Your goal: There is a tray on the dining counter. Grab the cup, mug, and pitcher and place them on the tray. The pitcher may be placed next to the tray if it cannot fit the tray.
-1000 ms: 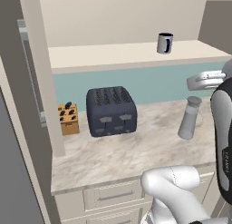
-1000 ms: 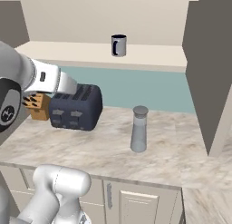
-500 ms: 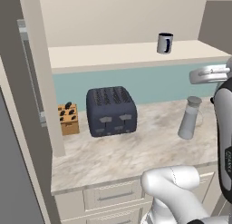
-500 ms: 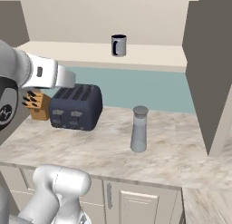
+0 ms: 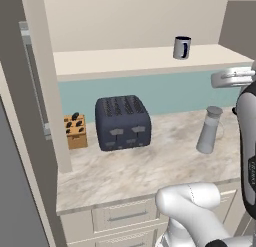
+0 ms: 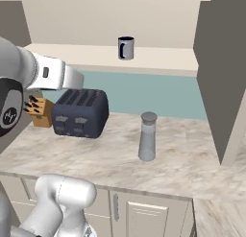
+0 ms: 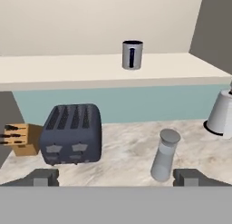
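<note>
Hand (image 7: 116, 177) spread wide, grasping nothing. Pitcher (image 7: 165, 155) stands upright on the marble counter (image 7: 127, 146), just ahead and slightly right of hand centre, right of the toaster (image 7: 71, 133). Mug (image 7: 132, 55) sits higher, on the shelf (image 7: 90, 66). Pitcher looks the nearer pick.

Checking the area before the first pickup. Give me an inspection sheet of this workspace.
Surface: marble counter under a pale shelf.
Job's things: pitcher upright on the counter, lid on; mug upright on the shelf. Tray and cup: nothing seen.
Clutter: dark toaster, knife block to its left, white appliance at the hand view's right edge.
Gripper: gripper open, holding nothing, short of the pitcher.
Cables: nothing seen.
Surroundings: teal backsplash, cabinet drawers below.
</note>
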